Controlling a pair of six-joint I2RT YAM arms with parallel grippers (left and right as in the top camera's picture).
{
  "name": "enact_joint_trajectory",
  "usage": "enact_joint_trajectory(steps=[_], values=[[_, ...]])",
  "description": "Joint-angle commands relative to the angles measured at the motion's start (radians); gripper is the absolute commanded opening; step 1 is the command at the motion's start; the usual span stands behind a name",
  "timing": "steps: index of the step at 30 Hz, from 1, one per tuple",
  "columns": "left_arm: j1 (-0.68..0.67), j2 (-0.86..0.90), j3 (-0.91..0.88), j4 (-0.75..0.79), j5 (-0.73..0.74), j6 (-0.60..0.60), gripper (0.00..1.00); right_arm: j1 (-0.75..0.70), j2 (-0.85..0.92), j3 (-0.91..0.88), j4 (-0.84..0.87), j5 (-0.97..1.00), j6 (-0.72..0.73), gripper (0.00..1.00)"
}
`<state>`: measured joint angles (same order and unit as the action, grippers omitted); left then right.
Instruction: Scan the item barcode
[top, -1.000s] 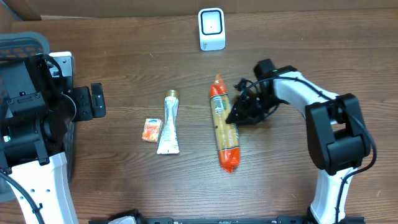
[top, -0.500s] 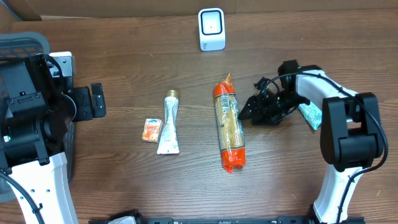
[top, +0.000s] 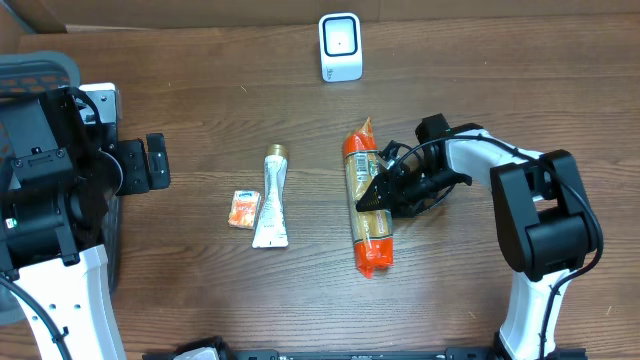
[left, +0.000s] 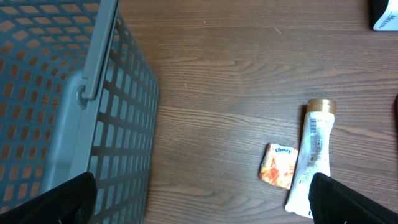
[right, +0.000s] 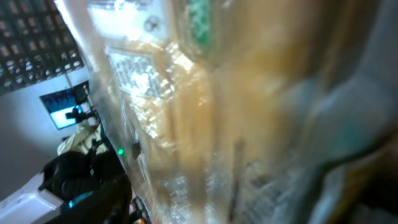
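Currently I'm at the pickup step: my right gripper (top: 374, 196) sits against the long clear orange-ended pasta packet (top: 371, 236) lying mid-table, grip impossible to tell, left gripper (top: 155, 162) parked wide, so next I'd clamp, lift and present it to the white box-shaped scanner (top: 340, 46) beyond.

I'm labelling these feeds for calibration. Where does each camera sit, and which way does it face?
Overhead: above the table, looking straight down; the left arm and right arm show.
Left wrist: on the left arm, looking down past its open fingers at a basket, tube and sachet.
Right wrist: close against the pasta packet, blurred; its fingers cannot be made out.
Shared: overhead and left wrist both show the tube and sachet.
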<state>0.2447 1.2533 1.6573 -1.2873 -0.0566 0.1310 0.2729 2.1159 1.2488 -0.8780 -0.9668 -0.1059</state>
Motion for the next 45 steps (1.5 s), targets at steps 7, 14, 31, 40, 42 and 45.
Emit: enact_joint_trajectory(steps=[7,14,31,40,42,45], values=[[0.004,0.002,0.014,0.002,0.005,0.011,1.00,0.030,-0.027,-0.004,0.084,0.188,0.245,0.11],[0.003,0.002,0.014,0.002,0.005,0.011,1.00,0.001,-0.097,0.052,-0.003,0.230,0.200,0.04],[0.003,0.002,0.014,0.002,0.005,0.011,1.00,0.042,-0.578,0.121,-0.159,0.010,0.018,0.04],[0.004,0.002,0.014,0.002,0.005,0.011,1.00,0.038,-0.632,0.121,-0.172,-0.185,0.018,0.04],[0.004,0.002,0.014,0.002,0.005,0.011,1.00,0.038,-0.632,0.121,-0.172,-0.211,0.019,0.04],[0.004,0.002,0.014,0.002,0.005,0.011,1.00,0.038,-0.632,0.121,-0.177,-0.214,0.019,0.04]])
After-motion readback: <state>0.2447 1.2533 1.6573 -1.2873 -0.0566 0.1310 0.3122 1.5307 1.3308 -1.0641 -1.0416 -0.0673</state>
